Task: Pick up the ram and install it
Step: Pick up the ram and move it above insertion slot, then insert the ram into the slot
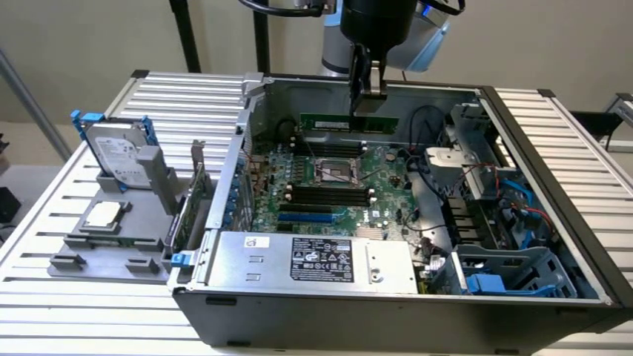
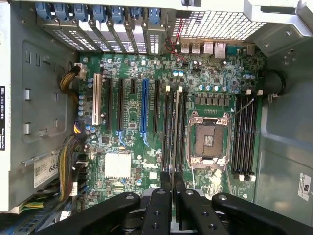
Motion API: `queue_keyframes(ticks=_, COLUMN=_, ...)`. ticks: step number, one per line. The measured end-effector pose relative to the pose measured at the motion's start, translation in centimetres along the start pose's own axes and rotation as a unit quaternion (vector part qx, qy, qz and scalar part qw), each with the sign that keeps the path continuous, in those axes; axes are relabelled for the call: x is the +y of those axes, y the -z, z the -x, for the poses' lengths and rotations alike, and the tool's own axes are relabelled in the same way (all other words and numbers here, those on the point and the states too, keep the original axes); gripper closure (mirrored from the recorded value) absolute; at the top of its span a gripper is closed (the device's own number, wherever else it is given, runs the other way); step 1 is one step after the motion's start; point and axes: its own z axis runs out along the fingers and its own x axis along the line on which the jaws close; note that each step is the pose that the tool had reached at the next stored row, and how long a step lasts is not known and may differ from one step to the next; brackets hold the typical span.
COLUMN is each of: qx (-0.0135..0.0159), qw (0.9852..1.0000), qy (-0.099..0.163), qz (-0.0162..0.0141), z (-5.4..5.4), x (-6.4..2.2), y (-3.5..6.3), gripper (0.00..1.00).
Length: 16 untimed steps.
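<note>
Our gripper [image 1: 364, 110] clamps the ram [image 1: 327, 123] by its upper edge, over the memory slots on the motherboard — light, stiff, fragile, we judge.

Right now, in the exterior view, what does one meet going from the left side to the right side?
The hard drive → upright green card → ram held in the claw → blue drive cage.

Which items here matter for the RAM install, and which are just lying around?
Job: ram, gripper shut on it, memory slots on the motherboard.
Lying about: hard drive, processor chip, bracketed card, grey holder.
</note>
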Motion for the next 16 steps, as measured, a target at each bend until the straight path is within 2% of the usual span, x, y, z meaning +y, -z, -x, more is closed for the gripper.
queue_keyframes(ticks=16, qx=0.0, qw=1.0, qy=0.0, qz=0.0, z=0.0, x=0.0, y=0.0, gripper=0.86)
